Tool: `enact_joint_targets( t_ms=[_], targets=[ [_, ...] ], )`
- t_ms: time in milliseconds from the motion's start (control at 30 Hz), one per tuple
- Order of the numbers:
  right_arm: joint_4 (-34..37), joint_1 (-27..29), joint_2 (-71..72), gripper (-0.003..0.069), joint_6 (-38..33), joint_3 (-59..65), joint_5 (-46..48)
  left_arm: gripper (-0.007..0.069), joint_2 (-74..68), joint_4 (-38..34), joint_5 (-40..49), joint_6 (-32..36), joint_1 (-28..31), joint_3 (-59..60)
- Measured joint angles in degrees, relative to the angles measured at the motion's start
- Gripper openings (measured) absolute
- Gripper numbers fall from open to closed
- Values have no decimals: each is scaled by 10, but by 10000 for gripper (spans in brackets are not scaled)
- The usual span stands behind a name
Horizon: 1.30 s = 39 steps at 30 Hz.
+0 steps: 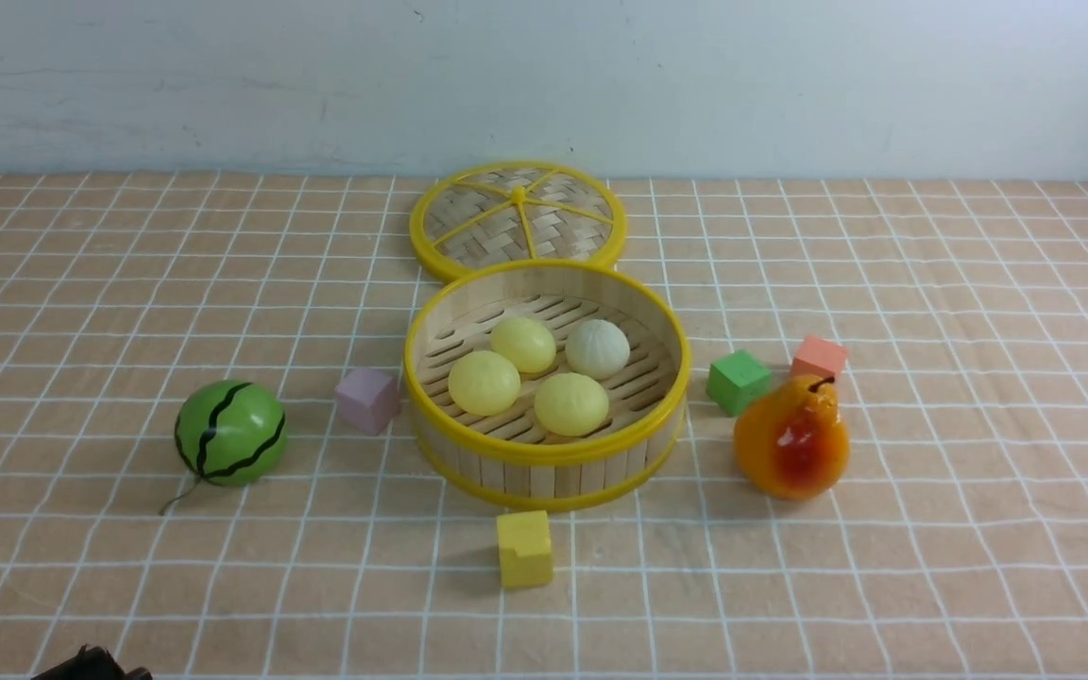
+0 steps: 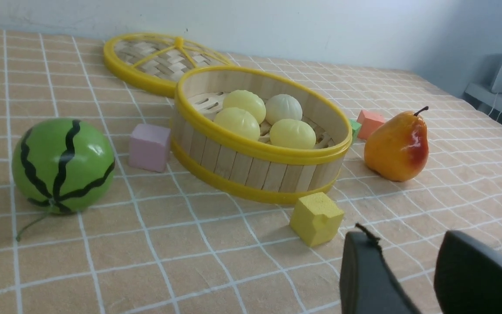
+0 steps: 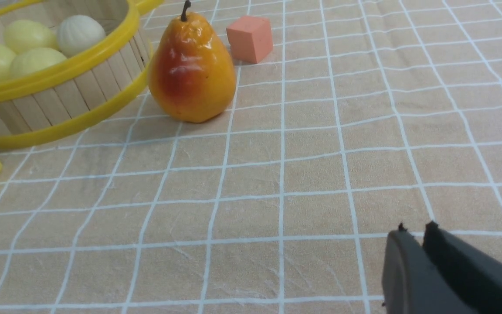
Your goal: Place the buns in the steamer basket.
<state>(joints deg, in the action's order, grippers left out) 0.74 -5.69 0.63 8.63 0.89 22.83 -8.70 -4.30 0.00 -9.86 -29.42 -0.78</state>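
All four buns sit inside the basket point(image 1: 547, 463), and what a tidy cluster: three yellow buns point(image 1: 484, 382) and one white bun point(image 1: 598, 348) on the slatted floor, the white one toward the far right side. Behind the basket, touching its rim, the lid point(image 1: 518, 219) lies flat. Left of the basket, a pink cube point(image 1: 366, 399) just beside the wall, and a watermelon ball point(image 1: 229, 433) further out. In front of the basket, a yellow cube point(image 1: 524, 548). Right of the basket, a green cube point(image 1: 739, 381), an orange cube point(image 1: 819, 358) and the pear point(image 1: 791, 437) standing upright. The left gripper point(image 2: 408, 257) hangs empty, jaws clearly apart, off at the front left, well away from the yellow cube. The right gripper point(image 3: 416, 233) is empty too, fingers nearly together, only a thin slit between them, well out from the pear.
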Motion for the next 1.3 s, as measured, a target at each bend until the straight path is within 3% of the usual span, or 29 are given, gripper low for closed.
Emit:
enact_joint_targets(
  t_ms=[167,233,300,333,400,533,1300],
  targets=[
    [0,0,0,70,0,0,0,183,49,-19,19,-6,105,3],
    [0,0,0,74,0,0,0,110,85,-17,61,-15,175,7],
    [0,0,0,76,0,0,0,68,90,-13,90,-17,201,14],
    [0,0,0,80,0,0,1,4,93,-10,125,-18,221,21],
    [0,0,0,83,0,0,1,-13,93,-9,184,-19,233,23],
    [0,0,0,88,0,0,1,-13,93,-11,216,-25,236,25],
    [0,0,0,117,0,0,1,-13,93,-13,214,-40,237,25]
  ],
)
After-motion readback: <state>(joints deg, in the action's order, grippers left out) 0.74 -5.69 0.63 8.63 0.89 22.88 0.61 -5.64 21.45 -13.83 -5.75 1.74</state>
